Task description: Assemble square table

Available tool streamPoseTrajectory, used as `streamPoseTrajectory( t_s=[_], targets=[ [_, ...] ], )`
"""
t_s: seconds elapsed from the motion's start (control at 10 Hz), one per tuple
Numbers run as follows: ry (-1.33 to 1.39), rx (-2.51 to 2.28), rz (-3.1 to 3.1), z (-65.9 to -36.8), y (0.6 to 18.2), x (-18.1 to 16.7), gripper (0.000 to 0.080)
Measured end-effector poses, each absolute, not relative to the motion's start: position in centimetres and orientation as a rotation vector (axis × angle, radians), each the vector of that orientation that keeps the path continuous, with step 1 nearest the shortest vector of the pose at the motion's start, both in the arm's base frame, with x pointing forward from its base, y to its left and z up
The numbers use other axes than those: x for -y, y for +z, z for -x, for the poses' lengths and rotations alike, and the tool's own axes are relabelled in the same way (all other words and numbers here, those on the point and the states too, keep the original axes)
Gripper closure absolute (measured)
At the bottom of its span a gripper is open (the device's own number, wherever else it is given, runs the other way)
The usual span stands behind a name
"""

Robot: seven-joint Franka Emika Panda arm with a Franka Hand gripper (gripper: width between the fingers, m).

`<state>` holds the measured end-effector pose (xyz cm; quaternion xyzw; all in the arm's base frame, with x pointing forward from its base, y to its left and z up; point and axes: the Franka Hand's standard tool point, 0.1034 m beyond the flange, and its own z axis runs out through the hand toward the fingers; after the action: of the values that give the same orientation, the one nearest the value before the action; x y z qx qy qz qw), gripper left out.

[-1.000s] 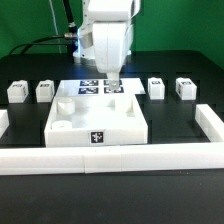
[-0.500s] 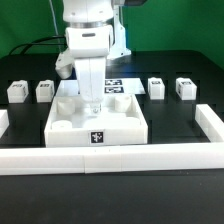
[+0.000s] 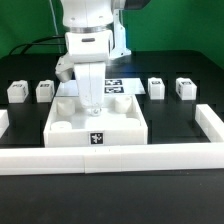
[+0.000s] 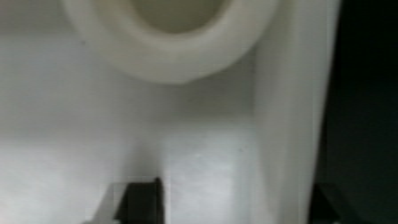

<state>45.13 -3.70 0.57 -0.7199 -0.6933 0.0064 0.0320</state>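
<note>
The square table top [image 3: 120, 122] is a large white tray with a raised rim, round corner sockets and a tag on its front edge; it lies at the table's middle. My gripper [image 3: 92, 109] is lowered onto its far part, fingers pointing down. In the wrist view the gripper [image 4: 240, 208] sits over the top's white rim wall [image 4: 294, 120], with one dark finger [image 4: 139, 200] standing apart from the wall and a round socket [image 4: 169, 40] beyond; it looks open. Two white tagged legs [image 3: 17, 91] [image 3: 44, 91] stand at the exterior view's left, two more [image 3: 156, 88] [image 3: 185, 88] at its right.
The marker board [image 3: 112, 87] lies just behind the table top, partly hidden by the arm. A long low white border rail [image 3: 110, 157] runs along the front, with side pieces [image 3: 210, 122] at both ends. Cables hang at the back left.
Since a second ago the arm has swung toward the exterior view's left and come down onto the table top. In the last half second it has barely moved.
</note>
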Motion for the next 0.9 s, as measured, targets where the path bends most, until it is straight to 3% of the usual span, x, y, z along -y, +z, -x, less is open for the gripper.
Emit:
streamPoseTrajectory(
  t_s=[0.1,0.2,0.3,0.9],
  targets=[
    [0.020,2.135,2.217,-45.13,0.57,3.70,0.0505],
    [0.020,2.135,2.217,-45.12,0.56,3.70,0.0713],
    [0.013,2.138,2.220,-45.28,0.64,3.70,0.0750],
    [0.012,2.139,2.220,-45.32,0.65,3.61,0.0750]
  ],
)
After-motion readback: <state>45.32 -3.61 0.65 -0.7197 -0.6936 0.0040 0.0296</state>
